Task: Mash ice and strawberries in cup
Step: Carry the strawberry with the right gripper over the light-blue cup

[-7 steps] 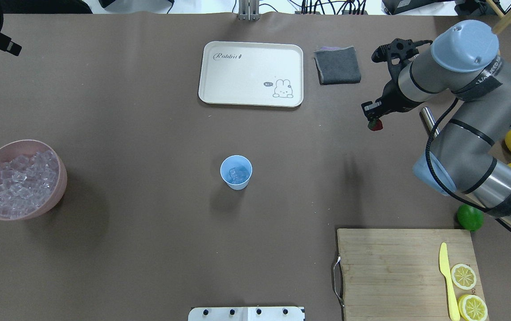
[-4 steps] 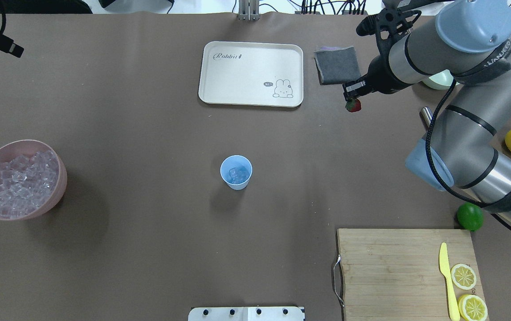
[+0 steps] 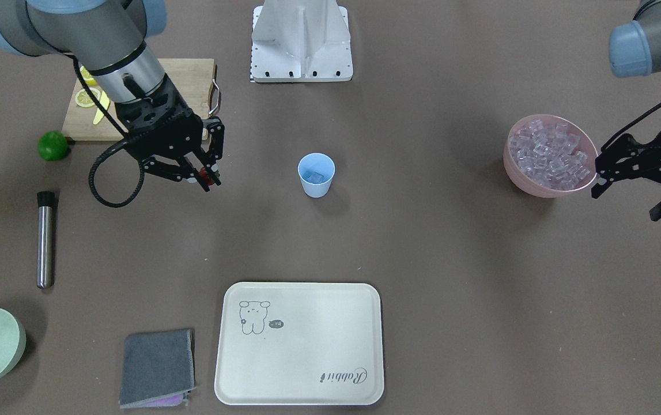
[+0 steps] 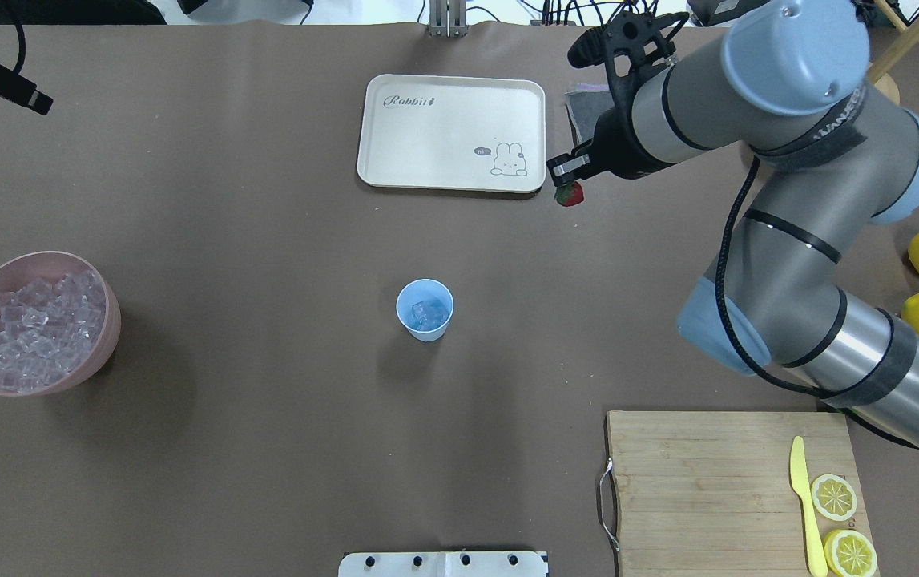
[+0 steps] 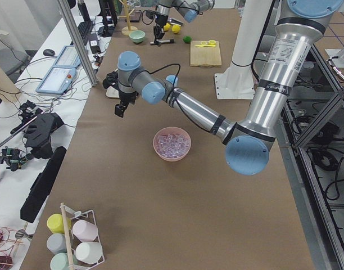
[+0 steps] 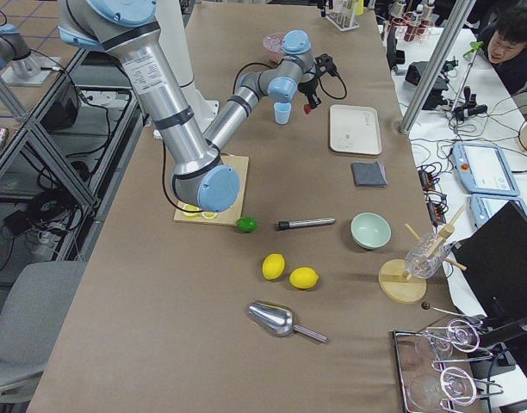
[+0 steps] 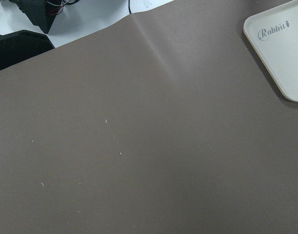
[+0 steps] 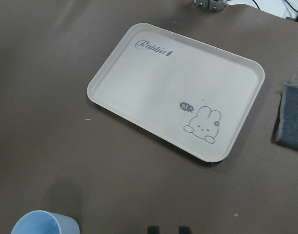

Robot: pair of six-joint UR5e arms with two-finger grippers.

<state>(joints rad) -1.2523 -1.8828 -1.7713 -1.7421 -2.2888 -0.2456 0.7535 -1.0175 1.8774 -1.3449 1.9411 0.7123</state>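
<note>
right gripper (image 3: 206, 173) is pinched narrow on the strawberry (image 4: 570, 194). the berry hangs at the fingertips, up off the bench (image 4: 267, 200), and in the overhead view it sits just off the near corner of the rabbit tray (image 4: 427, 132).

key relation: the cup (image 4: 425, 309) lies to the robot's left of that gripper, well apart. overhead puts it also a bit closer to the robot base, while the front view puts them about level, so the raised gripper skews the depth read. the right wrist view has the cup rim just in its bottom-left corner.

the cup is light blue, upright, mouth up, alone mid-bench, with a few clear cubes of ice (image 4: 427, 313) already in the bottom. no berry in it yet.

left gripper (image 3: 625, 204) is spread wide and empty, high above the bench, well apart from the pink bowl (image 4: 109, 320) of spare ice. it's farther from the cup than the right one, so i'd judge this move belongs to the right arm: carry across, centre over the mouth, release.

the mouth is narrow, so an off-centre drop could clip the rim.

steel rod with a black cap (image 3: 45, 239), likely the muddler, lies flat on the right arm's side.
</note>
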